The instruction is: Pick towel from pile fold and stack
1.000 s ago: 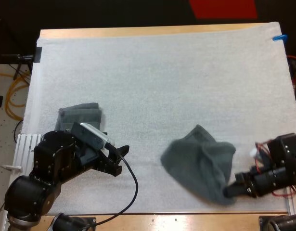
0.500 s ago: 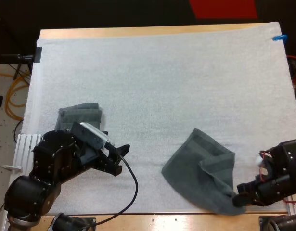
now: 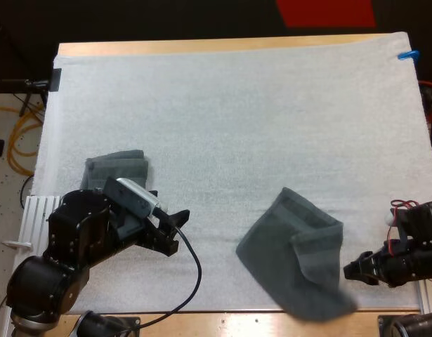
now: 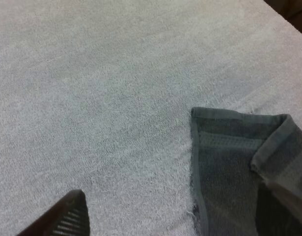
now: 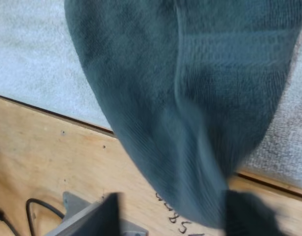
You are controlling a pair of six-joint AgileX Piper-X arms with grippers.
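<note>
Lying: one folded towel [image 3: 117, 167], one loose towel [image 3: 296, 253].

Loose towel [image 3: 296, 256], dark grey-green: lies on the near right of the white mat [image 3: 237, 105], one flap turned back over itself, its near corner reaching onto the wooden desk [image 3: 223, 321]. Folded towel stack [image 3: 117, 167]: near left of the mat, just beyond the left gripper [image 3: 175, 229], which stands parted over bare mat. Right gripper [image 3: 350, 270]: just beside the loose towel's right edge.

towel [image 3: 286, 260] dark grey-green, ribbed band at hem; folded stack [image 3: 117, 167] same; mat [image 3: 237, 105] white.
</note>
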